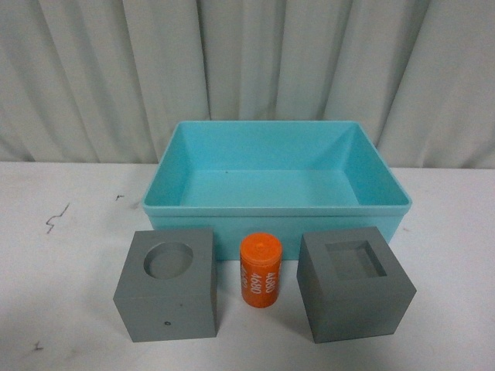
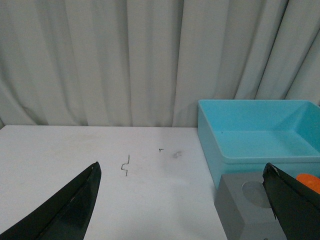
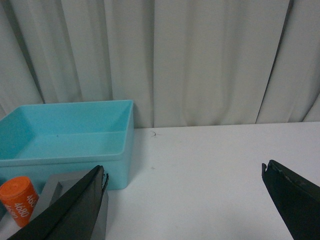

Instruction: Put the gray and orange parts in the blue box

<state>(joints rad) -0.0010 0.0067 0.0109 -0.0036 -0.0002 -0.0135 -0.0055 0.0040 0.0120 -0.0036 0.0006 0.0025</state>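
Note:
A light blue box (image 1: 277,207) stands empty at the middle of the white table. In front of it sit three parts in a row: a gray cube with a round recess (image 1: 166,284) on the left, an upright orange cylinder with white numbers (image 1: 261,270) in the middle, and a gray cube with a square recess (image 1: 354,282) on the right. Neither arm shows in the front view. My left gripper (image 2: 182,170) is open, left of the round-recess cube (image 2: 245,207) and the box (image 2: 260,132). My right gripper (image 3: 182,172) is open, right of the box (image 3: 65,135), the cylinder (image 3: 19,197) and the square-recess cube (image 3: 60,187).
A pleated gray-white curtain (image 1: 247,69) hangs right behind the table. Small dark scuff marks (image 1: 56,219) lie on the white tabletop (image 1: 62,255) left of the box.

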